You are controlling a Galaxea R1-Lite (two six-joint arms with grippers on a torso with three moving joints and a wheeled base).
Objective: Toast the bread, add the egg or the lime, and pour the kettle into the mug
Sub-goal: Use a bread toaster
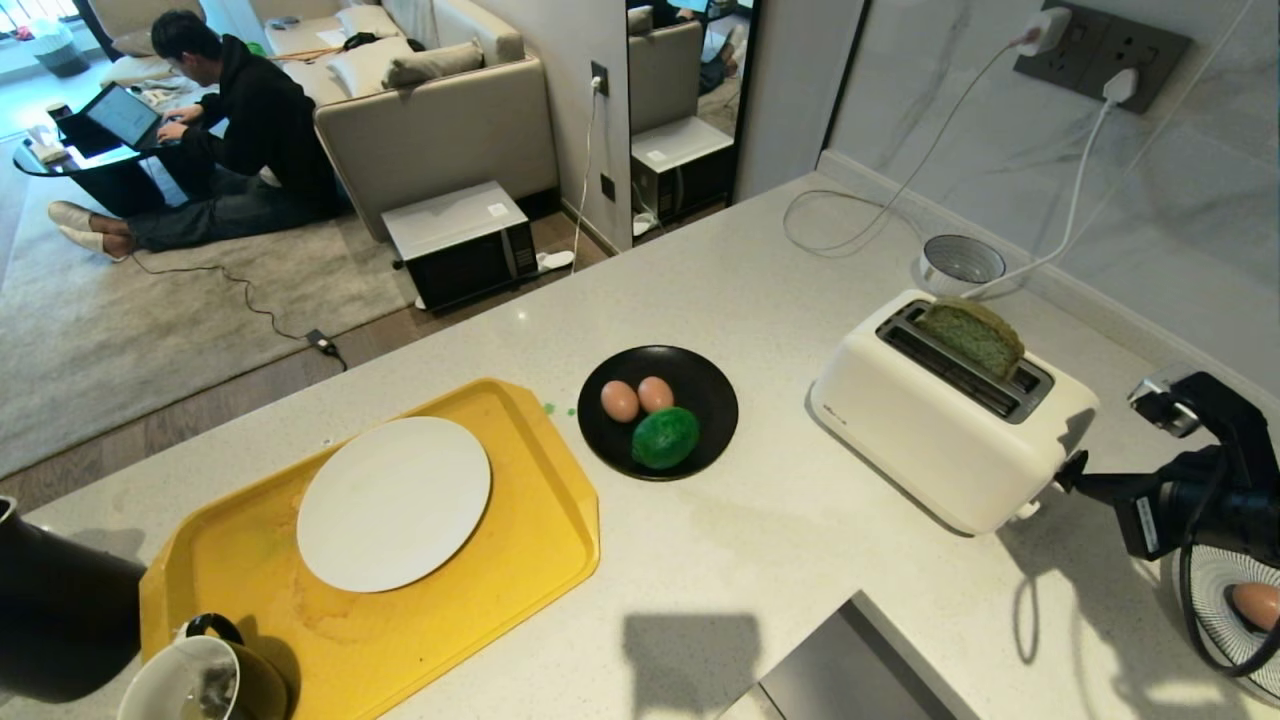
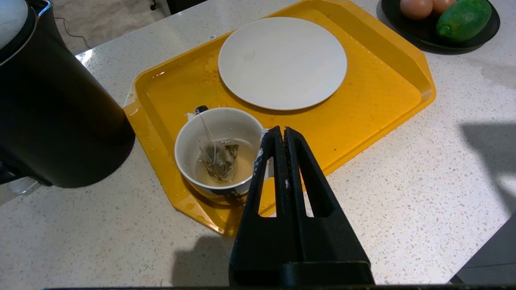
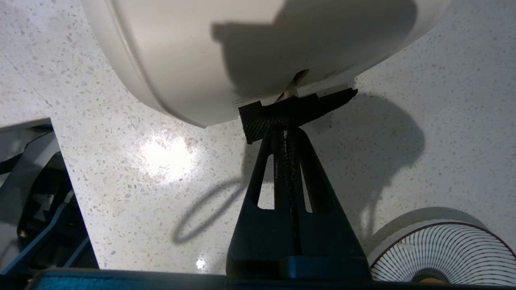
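Observation:
The pale green bread (image 1: 972,335) stands up out of a slot of the white toaster (image 1: 940,430). My right gripper (image 1: 1068,472) is shut, its tips (image 3: 285,133) against the toaster's black lever (image 3: 296,106) at the toaster's near end. Two eggs (image 1: 637,397) and the lime (image 1: 665,437) lie on a black plate (image 1: 700,385). The black kettle (image 2: 52,100) stands at the counter's left beside the mug (image 2: 219,153), which holds a tea bag in pale liquid. My left gripper (image 2: 282,131) hangs shut just beside the mug's rim, holding nothing.
A yellow tray (image 1: 540,540) carries a white plate (image 1: 393,503) and the mug. A striped bowl (image 1: 1215,590) with an egg sits under my right arm. A small white cup (image 1: 960,263) and cords lie behind the toaster. A person sits on the floor beyond the counter.

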